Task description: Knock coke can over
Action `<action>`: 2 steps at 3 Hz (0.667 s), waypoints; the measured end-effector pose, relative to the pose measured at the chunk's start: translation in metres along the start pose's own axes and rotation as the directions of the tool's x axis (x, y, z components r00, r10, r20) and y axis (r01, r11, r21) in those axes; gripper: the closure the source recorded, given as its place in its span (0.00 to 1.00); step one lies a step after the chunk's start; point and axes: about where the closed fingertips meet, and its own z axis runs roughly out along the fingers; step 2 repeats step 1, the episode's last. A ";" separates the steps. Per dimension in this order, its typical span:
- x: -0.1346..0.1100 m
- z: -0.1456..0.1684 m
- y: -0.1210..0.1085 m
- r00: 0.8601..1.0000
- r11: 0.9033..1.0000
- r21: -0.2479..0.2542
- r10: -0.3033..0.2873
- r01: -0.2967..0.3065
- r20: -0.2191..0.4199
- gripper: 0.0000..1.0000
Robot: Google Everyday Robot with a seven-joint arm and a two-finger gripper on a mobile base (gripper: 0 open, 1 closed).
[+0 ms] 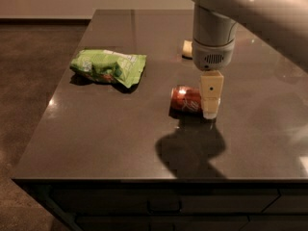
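The coke can, red with white script, lies on its side on the dark table, its length running left to right. My gripper hangs straight down from the grey arm and stands at the can's right end, touching or nearly touching it. The gripper's cream-coloured lower part hides the can's right end. The gripper holds nothing that I can see.
A green snack bag lies at the left of the table. A pale yellow sponge lies behind the arm, partly hidden by it. The table's front edge is close below the arm's shadow.
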 end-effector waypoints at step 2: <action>0.000 0.000 0.000 1.000 1.000 0.000 0.000 0.000 0.000 0.00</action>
